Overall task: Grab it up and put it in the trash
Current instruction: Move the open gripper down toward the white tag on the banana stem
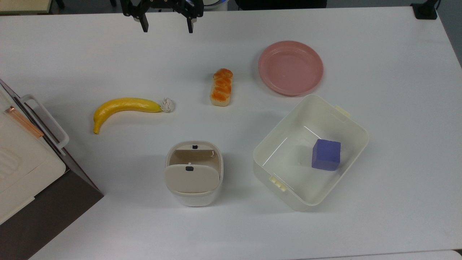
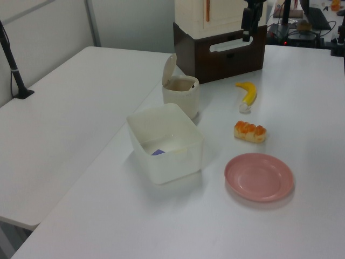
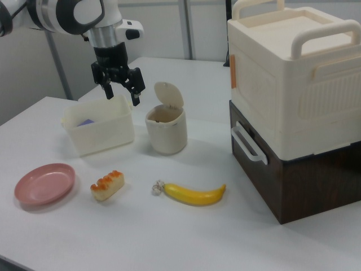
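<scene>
From the top view, my gripper sits at the twelve o'clock edge of the table, its two dark fingers spread wide with nothing between them. The paper ball lies almost straight toward six o'clock from it, well apart, touching the stem tip of the banana. The banana stretches away toward nine o'clock, so the ball's free side faces three o'clock, toward the bread. Farther along the same six o'clock line stands the bin, lid tipped open.

In the left view, my gripper hangs high at twelve o'clock in front of the stacked cabinet. The ball is a pale speck at the near end of the banana, down toward six o'clock from the fingers. The bin stands off toward nine o'clock of the ball.

In the right view, my gripper hovers well above the table with its fingers parted, near the tub. The ball lies low toward five o'clock from it, at the banana's nine o'clock tip. The bin rises at twelve o'clock of the ball. I judge the descent must come down clear of the banana, pinching across the ball's open sides.
</scene>
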